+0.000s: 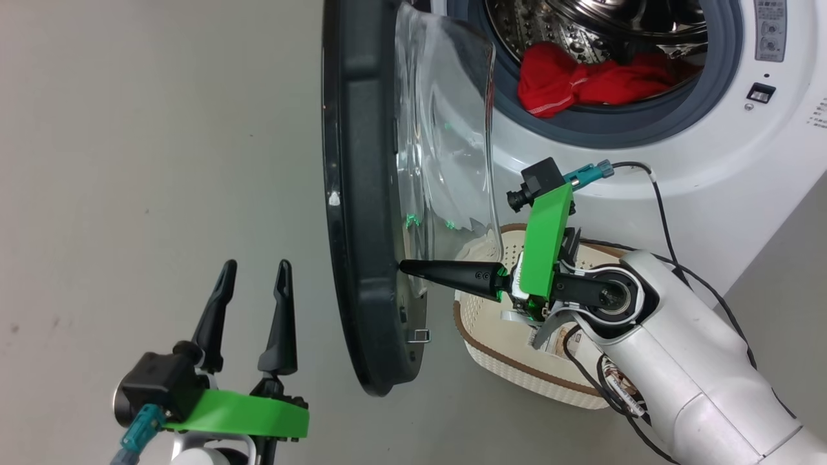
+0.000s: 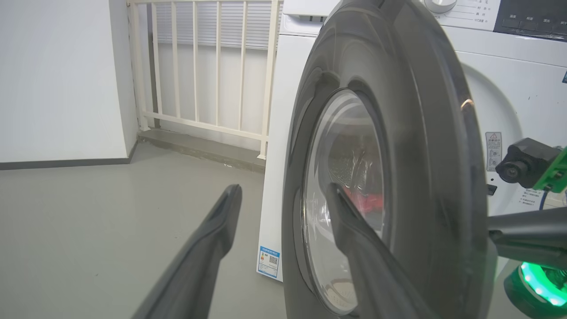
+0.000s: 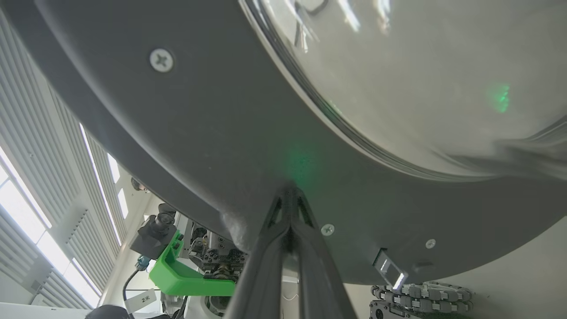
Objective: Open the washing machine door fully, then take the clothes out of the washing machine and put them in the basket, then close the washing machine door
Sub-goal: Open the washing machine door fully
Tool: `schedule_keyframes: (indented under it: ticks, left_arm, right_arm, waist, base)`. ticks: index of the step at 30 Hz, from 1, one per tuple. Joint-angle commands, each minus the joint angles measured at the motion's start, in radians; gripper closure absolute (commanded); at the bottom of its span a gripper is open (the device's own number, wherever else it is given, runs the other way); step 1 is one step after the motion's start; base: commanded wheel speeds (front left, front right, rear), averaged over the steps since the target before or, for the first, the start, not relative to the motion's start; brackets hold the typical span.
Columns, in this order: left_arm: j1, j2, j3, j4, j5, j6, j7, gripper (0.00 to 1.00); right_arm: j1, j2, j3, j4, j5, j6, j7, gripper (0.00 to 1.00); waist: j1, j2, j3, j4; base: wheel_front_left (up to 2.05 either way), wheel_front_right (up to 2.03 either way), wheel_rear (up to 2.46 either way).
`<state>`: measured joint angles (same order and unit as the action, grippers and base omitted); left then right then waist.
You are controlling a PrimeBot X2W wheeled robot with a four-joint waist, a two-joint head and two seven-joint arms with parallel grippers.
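At the near left, your left end effector [image 1: 255, 268] hangs released, its two fingers spread and pointing away from you over the floor [image 1: 129, 161]. It is just left of the washing machine door [image 1: 362, 194] and apart from it. The door stands edge-on to you, swung out about square to the washing machine [image 1: 711, 168], with its hinge side far and its latch side near.

On the door's right, your right end effector [image 1: 406, 266] is clenched on nothing. Its fingers are pressed into one point, and the tip touches the inner face of the black rim beside the glass bowl.

That contact is what counts. The door lies directly left of the tip, and the fingers' long axis runs right to left, roughly square to the rim. I judge that a leftward push from the right arm would swing it wider.

The basket [image 1: 510, 371] sits beneath that arm. Far right, the clothes [image 1: 555, 77] lie in the drum.
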<state>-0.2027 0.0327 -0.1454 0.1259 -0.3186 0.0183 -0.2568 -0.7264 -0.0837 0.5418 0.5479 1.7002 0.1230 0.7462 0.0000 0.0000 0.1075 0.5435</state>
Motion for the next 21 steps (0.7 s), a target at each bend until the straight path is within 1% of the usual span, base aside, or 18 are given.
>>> schedule_keyframes:
  ticks: [1,3,4,5,6,10,15,21]
  left_arm:
    - [0.002,0.018,0.038,-0.028,-0.005,0.006,-0.005,0.0]
    - [0.004,0.018,0.039,-0.024,-0.003,0.004,-0.005,0.0]
    - [0.005,0.018,0.039,-0.021,-0.001,0.002,-0.005,0.0]
    - [0.007,0.018,0.039,-0.018,0.002,0.001,-0.005,0.0]
    - [0.008,0.018,0.04,-0.015,0.004,-0.001,-0.005,0.0]
    - [0.013,0.018,0.045,-0.003,0.013,-0.009,-0.005,0.0]
    - [0.016,0.018,0.049,0.015,0.028,-0.023,-0.005,0.0]
    - [0.017,0.018,0.056,0.033,0.051,-0.04,-0.005,0.0]
  right_arm:
    - [-0.025,0.033,0.009,-0.023,0.007,0.008,-0.009,1.0]
    - [-0.024,0.03,0.006,-0.015,-0.014,0.008,-0.03,1.0]
    - [-0.022,0.025,0.007,-0.013,-0.033,0.008,-0.046,0.8]
    - [-0.017,0.02,0.006,-0.013,-0.046,0.008,-0.059,0.28]
    - [-0.01,0.015,0.004,-0.015,-0.057,0.008,-0.071,0.0]
    - [0.023,-0.02,-0.003,-0.052,-0.118,0.008,-0.145,0.0]
    - [0.095,-0.079,0.006,-0.137,-0.215,0.008,-0.269,0.0]
    - [0.189,-0.168,0.046,-0.21,-0.392,0.008,-0.513,0.0]
  waist:
    - [0.0,0.0,-0.002,-0.001]
    - [0.0,0.0,-0.008,-0.003]
    - [0.0,0.0,-0.011,-0.004]
    - [0.0,0.0,-0.014,-0.005]
    - [0.0,0.0,-0.017,-0.007]
    - [0.0,0.0,-0.03,-0.012]
    - [0.0,0.0,-0.045,-0.017]
    - [0.0,0.0,-0.066,-0.023]
  base:
    - [0.0,0.0,0.0]
    - [0.0,0.0,0.0]
    - [0.0,0.0,0.0]
    - [0.0,0.0,0.0]
    - [0.0,0.0,0.0]
    - [0.0,0.0,0.0]
    - [0.0,0.0,0.0]
    - [0.0,0.0,0.0]
